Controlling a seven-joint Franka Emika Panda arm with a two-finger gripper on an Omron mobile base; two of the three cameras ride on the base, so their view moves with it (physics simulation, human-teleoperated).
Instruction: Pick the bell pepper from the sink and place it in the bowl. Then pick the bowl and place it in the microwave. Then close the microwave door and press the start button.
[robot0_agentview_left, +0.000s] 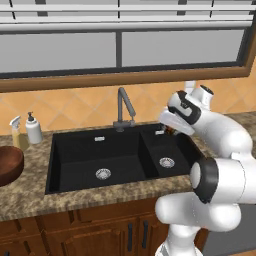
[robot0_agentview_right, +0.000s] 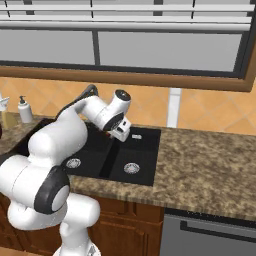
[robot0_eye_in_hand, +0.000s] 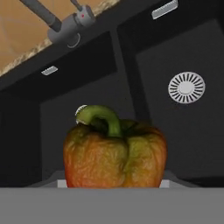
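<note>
The bell pepper (robot0_eye_in_hand: 114, 156), orange-red with a curled green stem, sits close up in the hand view, between the jaws of my gripper (robot0_agentview_left: 168, 130), which is shut on it. The fingertips show at either side of the pepper's base. The gripper (robot0_agentview_right: 122, 136) hangs above the smaller right basin of the black sink (robot0_agentview_left: 75, 150), clear of the bottom. The dark wooden bowl (robot0_agentview_left: 8, 166) stands on the counter at the far left, cut off by the frame edge. The microwave and its door are out of view.
A grey faucet (robot0_agentview_left: 123, 107) rises behind the sink's divider, close to the left of the hand. A soap bottle (robot0_agentview_left: 33, 129) and a spray bottle (robot0_agentview_left: 16, 132) stand on the granite counter (robot0_agentview_right: 210, 170) left of the sink. A window runs above.
</note>
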